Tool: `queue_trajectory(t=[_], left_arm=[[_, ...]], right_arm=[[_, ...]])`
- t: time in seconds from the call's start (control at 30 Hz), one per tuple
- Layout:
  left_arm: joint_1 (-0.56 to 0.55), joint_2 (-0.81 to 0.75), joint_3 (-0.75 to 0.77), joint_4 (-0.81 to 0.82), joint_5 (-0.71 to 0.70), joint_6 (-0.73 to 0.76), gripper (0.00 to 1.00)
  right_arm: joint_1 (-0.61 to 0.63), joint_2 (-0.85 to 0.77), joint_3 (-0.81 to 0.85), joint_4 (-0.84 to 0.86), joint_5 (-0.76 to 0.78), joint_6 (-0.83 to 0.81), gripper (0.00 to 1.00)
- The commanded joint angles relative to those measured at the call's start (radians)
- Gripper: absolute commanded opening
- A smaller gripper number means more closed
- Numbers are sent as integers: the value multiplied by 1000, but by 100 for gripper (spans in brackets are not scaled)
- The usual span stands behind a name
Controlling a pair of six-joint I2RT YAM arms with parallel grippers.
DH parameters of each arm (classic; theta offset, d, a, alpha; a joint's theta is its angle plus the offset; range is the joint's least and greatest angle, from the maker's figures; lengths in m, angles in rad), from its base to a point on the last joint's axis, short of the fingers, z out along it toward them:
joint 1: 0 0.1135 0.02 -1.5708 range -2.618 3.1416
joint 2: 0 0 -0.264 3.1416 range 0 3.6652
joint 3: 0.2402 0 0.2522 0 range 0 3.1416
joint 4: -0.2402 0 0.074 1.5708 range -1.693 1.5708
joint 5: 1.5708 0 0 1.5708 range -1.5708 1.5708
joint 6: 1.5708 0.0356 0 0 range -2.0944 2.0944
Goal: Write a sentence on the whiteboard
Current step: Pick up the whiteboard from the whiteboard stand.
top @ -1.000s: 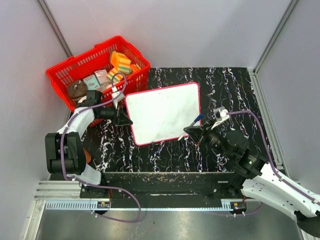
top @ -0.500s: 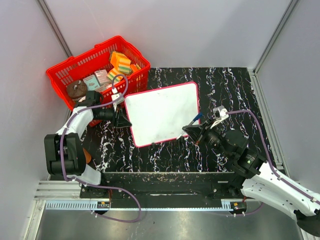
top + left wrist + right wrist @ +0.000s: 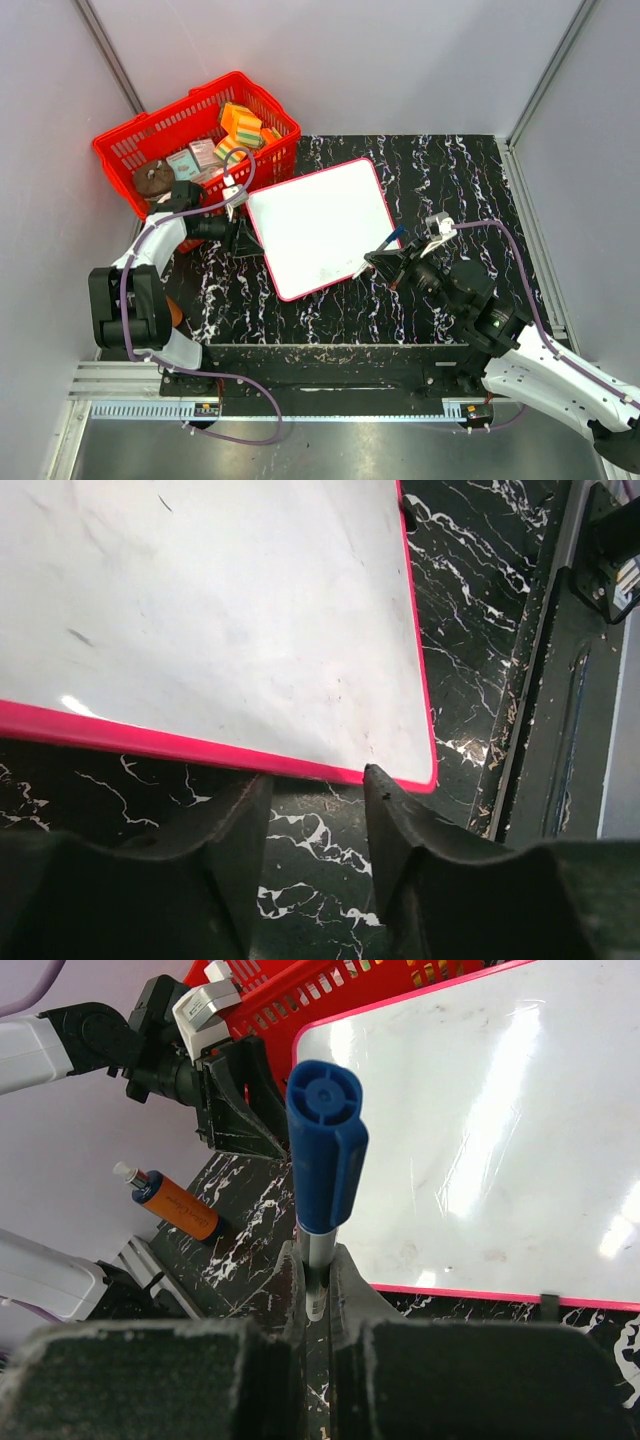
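Overhead view of a black marbled worktop point(image 3: 470, 180). The whiteboard point(image 3: 320, 228) lies flat at its centre, skewed, with a red basket point(image 3: 130, 150) of small items at 10 o'clock. No blue writing shows on the board, only faint smudges, so the sentence is not yet begun.

The left end effector point(image 3: 240, 237) sits at the board's 9 o'clock edge. In its wrist view the left end effector point(image 3: 315, 777) has its jaws partly apart with nothing between them, and the red frame runs just past the fingertips. The right end effector point(image 3: 385, 262) is at the board's 4 o'clock corner. Its jaws are closed tight on a blue marker point(image 3: 325, 1150), whose lower end points at the board's near edge. Whether the marker is capped cannot be told.

The board looks stiff, thin and light, with a glossy face likely to slide on the smooth worktop under pen pressure. The red frame at an edge seems the best place to pinch or brace it, keeping clear of the writing face.

Compared with a second earlier, the board has turned counterclockwise, its far right corner swinging toward 11 o'clock. The left jaws have opened from near closed and pulled back slightly. The right arm has barely moved.
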Motion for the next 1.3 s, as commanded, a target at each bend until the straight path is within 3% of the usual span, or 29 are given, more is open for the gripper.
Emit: queue_trajectory(t=[0.0,0.23,0.37,0.67,0.97,1.27], left_arm=[[5,104,-39,-49,25,11,49],[5,161,-9,-35,45,-29,57],[5,172,-16,61,11,-142,58],[5,152,-64,170,-53,-227,60],[-3,216,-39,184,20,-243,66],[-34,218,-51,216,-27,-259,68]], right_arm=[[1,-5,1,43,7,6,0],[1,-17,-1,34,16,5,0],[1,-19,-6,34,18,6,0],[1,-29,-9,29,24,5,0],[1,-28,-10,35,24,7,0],[2,-28,-15,40,25,10,0]])
